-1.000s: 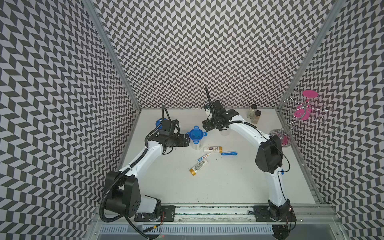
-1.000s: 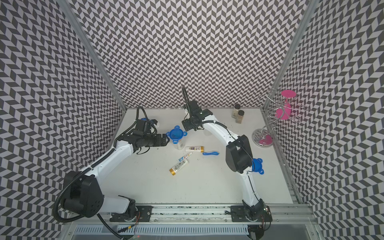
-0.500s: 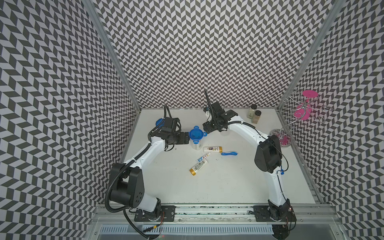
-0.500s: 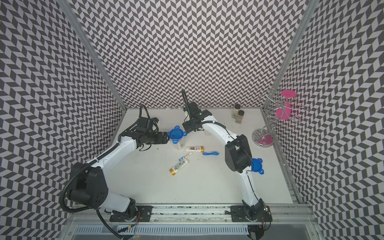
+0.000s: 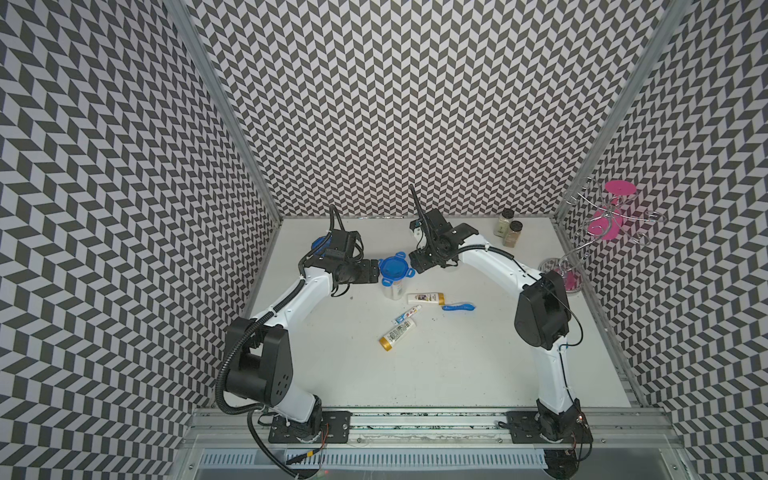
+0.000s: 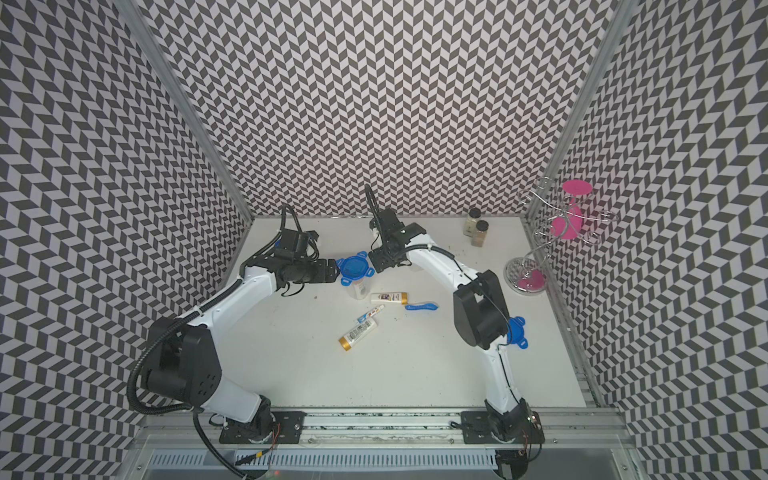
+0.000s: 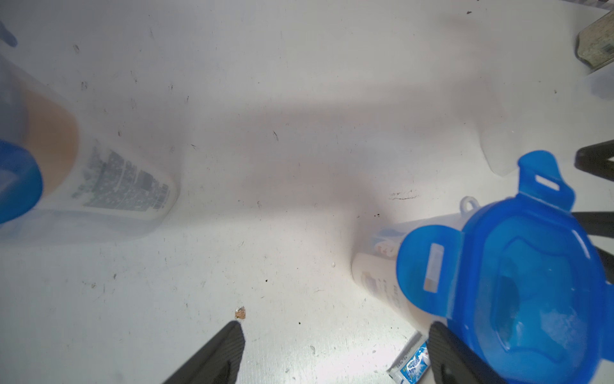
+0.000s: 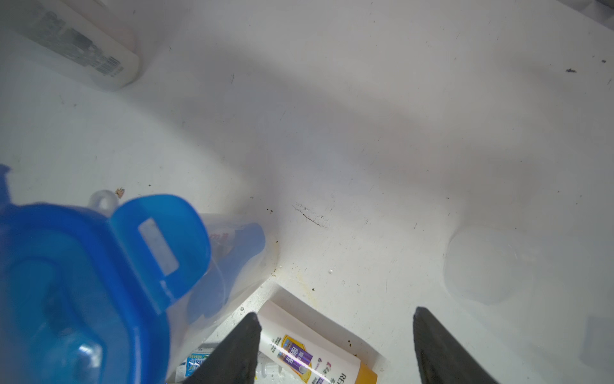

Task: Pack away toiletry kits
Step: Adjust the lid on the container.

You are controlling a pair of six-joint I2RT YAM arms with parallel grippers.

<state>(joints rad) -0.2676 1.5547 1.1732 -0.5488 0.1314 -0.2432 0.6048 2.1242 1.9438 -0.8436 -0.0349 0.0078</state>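
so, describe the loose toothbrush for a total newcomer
Find the blue-lidded cup in the middle of the table. The white tube lying beside it points its gold cap at the toothbrush. Unlike its neighbours, it is thin and all blue.

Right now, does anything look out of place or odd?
The lid on the middle cup has its tabs flipped out, unlatched. Two gold-capped tubes, a toothpaste and a toothbrush lie loose beside it. No spill or damage shows.

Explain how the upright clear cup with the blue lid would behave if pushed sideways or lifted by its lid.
The cup stands tall and narrow, so a push near its top would probably tip it. Its lid has tabs splayed outward, seemingly unlatched; lifting there may pull only the lid off. The smooth clear wall might slip.
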